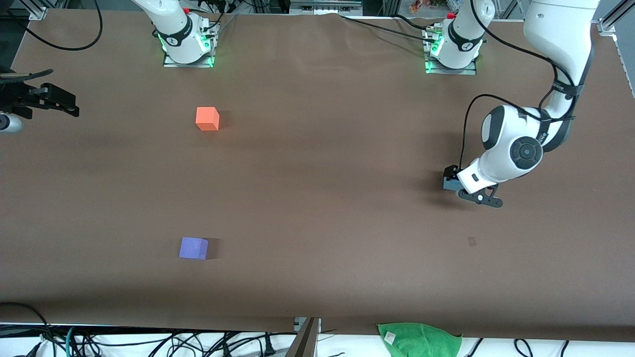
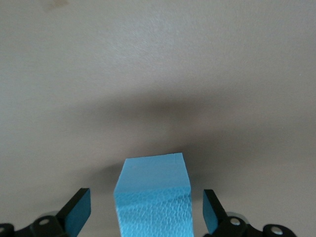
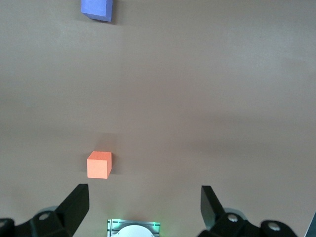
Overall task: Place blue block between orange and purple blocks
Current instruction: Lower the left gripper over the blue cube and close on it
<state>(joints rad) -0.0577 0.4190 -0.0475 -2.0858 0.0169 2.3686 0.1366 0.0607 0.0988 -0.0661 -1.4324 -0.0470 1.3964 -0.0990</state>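
Note:
The blue block sits on the table between the fingers of my left gripper, which is open with a gap on each side of the cube. In the front view the left gripper is low over the table toward the left arm's end, and the blue block is partly hidden under the hand. The orange block lies toward the right arm's end, and the purple block lies nearer the front camera than it. My right gripper waits open and empty, high over the right arm's end; its wrist view shows the orange block and the purple block.
A green cloth lies at the table's edge nearest the front camera, with cables beside it. The two arm bases stand along the edge farthest from the camera. A small dark mark is on the brown table top.

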